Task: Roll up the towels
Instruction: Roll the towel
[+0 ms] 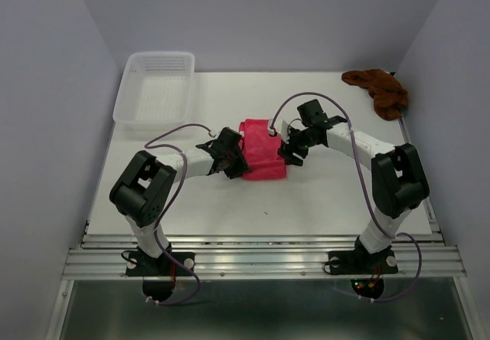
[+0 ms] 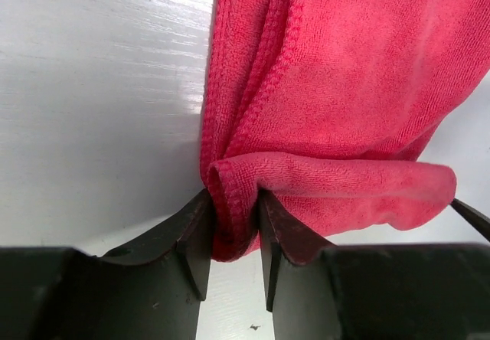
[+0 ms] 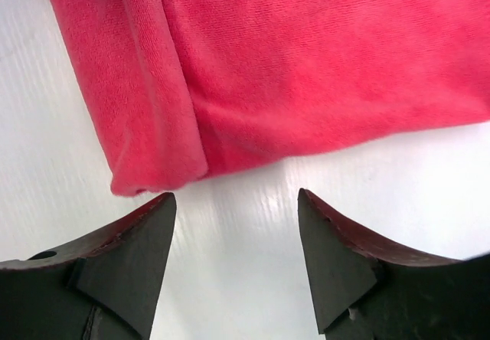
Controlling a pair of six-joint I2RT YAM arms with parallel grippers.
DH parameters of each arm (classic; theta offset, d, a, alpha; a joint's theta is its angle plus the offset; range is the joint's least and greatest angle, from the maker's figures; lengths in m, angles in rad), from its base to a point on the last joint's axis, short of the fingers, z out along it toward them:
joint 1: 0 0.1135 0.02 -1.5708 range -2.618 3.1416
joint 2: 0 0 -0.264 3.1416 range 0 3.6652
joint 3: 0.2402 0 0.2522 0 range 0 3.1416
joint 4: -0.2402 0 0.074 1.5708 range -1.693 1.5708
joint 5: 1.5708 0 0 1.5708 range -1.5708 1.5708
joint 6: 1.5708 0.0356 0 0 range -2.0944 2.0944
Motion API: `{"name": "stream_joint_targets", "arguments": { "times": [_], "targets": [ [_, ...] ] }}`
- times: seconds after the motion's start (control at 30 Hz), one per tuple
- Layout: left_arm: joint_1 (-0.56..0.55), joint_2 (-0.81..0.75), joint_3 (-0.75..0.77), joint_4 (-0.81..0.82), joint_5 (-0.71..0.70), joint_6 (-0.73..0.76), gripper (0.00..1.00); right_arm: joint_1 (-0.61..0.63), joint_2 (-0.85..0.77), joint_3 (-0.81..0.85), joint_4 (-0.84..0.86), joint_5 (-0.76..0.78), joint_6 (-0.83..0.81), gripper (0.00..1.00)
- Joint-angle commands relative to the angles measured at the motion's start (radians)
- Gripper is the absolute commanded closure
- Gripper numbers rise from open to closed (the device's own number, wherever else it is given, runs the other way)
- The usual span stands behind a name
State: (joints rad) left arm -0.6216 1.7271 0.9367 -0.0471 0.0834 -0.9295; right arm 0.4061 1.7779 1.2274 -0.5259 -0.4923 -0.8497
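Observation:
The pink-red towel [image 1: 262, 150] lies folded in the middle of the table between both arms. My left gripper [image 2: 232, 202] is closing on a folded edge of the pink-red towel [image 2: 337, 87], with the cloth between its two dark fingers. Just short of the towel's right edge, my right gripper [image 3: 237, 198] stands open over bare table, the pink-red towel [image 3: 291, 64] lying free ahead of its tips. The rust brown towel [image 1: 380, 89] lies crumpled at the far right corner, away from both grippers.
A white perforated basket [image 1: 155, 89] stands at the far left of the table. Grey walls close in the table on three sides. A metal rail [image 1: 260, 252] runs along the near edge by the arm bases.

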Motion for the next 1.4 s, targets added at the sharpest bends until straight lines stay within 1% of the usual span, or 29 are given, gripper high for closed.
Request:
{"name": "stream_joint_targets", "arguments": {
  "times": [0.0, 0.07, 0.1, 0.13, 0.2, 0.23, 0.33, 0.37, 0.43, 0.47, 0.6, 0.63, 0.87, 1.07, 1.37],
  "targets": [
    [-0.001, 0.022, 0.016, -0.037, -0.007, 0.012, 0.63, -0.007, -0.133, -0.011, -0.051, 0.014, -0.181, 0.26],
    [-0.001, 0.019, 0.017, -0.039, -0.004, 0.012, 0.64, 0.002, -0.181, -0.052, -0.048, -0.011, -0.219, 0.24],
    [-0.001, 0.016, 0.017, -0.04, -0.001, 0.012, 0.68, 0.002, -0.205, -0.074, -0.036, -0.018, -0.232, 0.22],
    [-0.001, 0.015, 0.02, -0.043, 0.004, 0.009, 0.7, 0.017, -0.251, -0.132, 0.001, -0.034, -0.27, 0.2],
    [-0.001, 0.017, 0.025, -0.051, 0.024, 0.006, 0.72, 0.045, -0.29, -0.193, 0.079, -0.046, -0.298, 0.19],
    [-0.001, 0.02, 0.034, -0.057, 0.029, 0.0, 0.76, 0.074, -0.302, -0.216, 0.092, -0.043, -0.32, 0.19],
    [0.0, 0.035, 0.056, -0.089, 0.064, -0.011, 0.93, 0.121, -0.307, -0.261, 0.119, -0.019, -0.351, 0.18],
    [0.0, 0.037, 0.057, -0.092, 0.088, -0.011, 0.97, 0.132, -0.293, -0.266, 0.128, -0.014, -0.354, 0.18],
    [0.003, 0.032, 0.054, -0.092, 0.11, -0.02, 1.0, 0.157, -0.279, -0.276, 0.153, 0.007, -0.359, 0.18],
    [0.003, 0.031, 0.054, -0.091, 0.122, -0.02, 1.0, 0.18, -0.275, -0.282, 0.162, 0.014, -0.364, 0.18],
    [0.011, 0.014, 0.048, -0.093, 0.174, -0.022, 1.0, 0.229, -0.281, -0.35, 0.303, 0.079, -0.388, 0.18],
    [0.014, 0.011, 0.042, -0.089, 0.183, -0.022, 1.0, 0.229, -0.281, -0.362, 0.314, 0.083, -0.397, 0.18],
    [0.043, -0.018, 0.005, -0.067, 0.259, -0.034, 1.0, 0.247, -0.261, -0.399, 0.319, 0.07, -0.44, 0.21],
    [0.063, -0.023, -0.03, -0.027, 0.328, -0.078, 1.0, 0.247, -0.242, -0.425, 0.319, 0.083, -0.465, 0.25],
    [0.08, -0.047, -0.062, 0.004, 0.375, -0.121, 1.0, 0.247, -0.236, -0.482, 0.403, 0.107, -0.453, 0.23]
  ]
}}
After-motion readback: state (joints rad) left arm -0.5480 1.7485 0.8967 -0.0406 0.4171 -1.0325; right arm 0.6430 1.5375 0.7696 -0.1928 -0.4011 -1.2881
